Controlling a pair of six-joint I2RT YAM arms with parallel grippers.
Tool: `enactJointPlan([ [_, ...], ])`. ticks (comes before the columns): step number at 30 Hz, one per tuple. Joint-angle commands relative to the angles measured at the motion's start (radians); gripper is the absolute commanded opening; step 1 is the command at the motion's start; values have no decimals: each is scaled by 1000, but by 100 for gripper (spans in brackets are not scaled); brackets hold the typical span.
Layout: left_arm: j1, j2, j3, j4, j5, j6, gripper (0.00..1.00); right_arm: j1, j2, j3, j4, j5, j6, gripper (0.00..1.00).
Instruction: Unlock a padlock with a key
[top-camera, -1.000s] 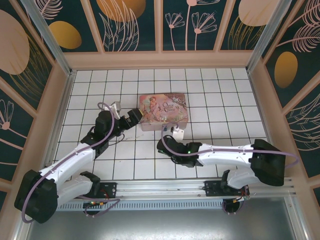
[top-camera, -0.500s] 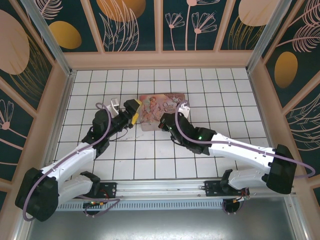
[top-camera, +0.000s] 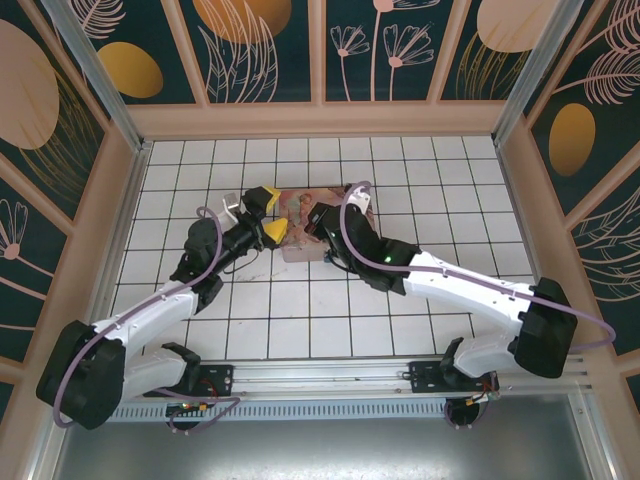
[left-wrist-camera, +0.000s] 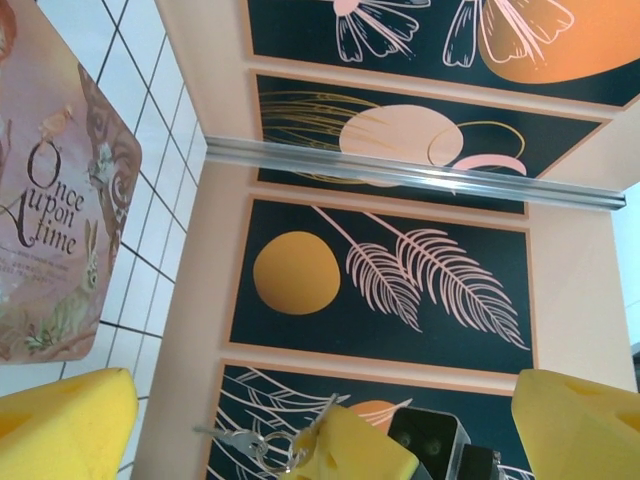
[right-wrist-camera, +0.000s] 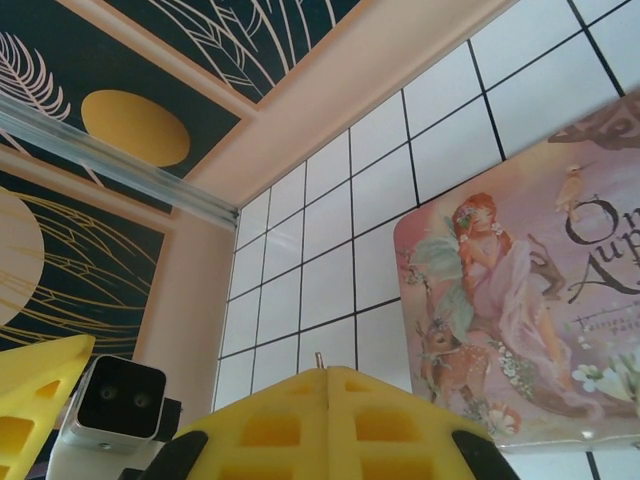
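Note:
My right gripper (right-wrist-camera: 326, 374) is shut on the key (right-wrist-camera: 319, 359), whose slim metal tip pokes out between the yellow pads. In the left wrist view the right gripper (left-wrist-camera: 345, 445) sits between my left fingers, with a ring and a second small key (left-wrist-camera: 222, 436) dangling from it. My left gripper (left-wrist-camera: 320, 400) is open, its yellow fingers (left-wrist-camera: 62, 425) wide apart and nothing between them. From above, the left gripper (top-camera: 271, 213) faces the right gripper (top-camera: 312, 218) over the left end of the pink tin. The padlock is out of view.
The pink picture-printed tin box (top-camera: 350, 232) lies mid-floor under both grippers, also seen as the tin (right-wrist-camera: 520, 320) and the tin (left-wrist-camera: 55, 220). White tiled floor (top-camera: 430, 190) surrounds it. Patterned walls (top-camera: 320, 50) enclose the cell on three sides.
The right arm has swung from the tin's near side up over the tin toward the left gripper. The left gripper has risen, staying open.

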Motion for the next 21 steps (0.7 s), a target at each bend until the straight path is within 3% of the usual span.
enactJointPlan([
  [1,2,20,-20,92,22,-79,96,-7,39,61,62,-26,-23,0],
  [21,2,90,-26,221,26,-160,96,6,188,129,143,-115,21,0],
])
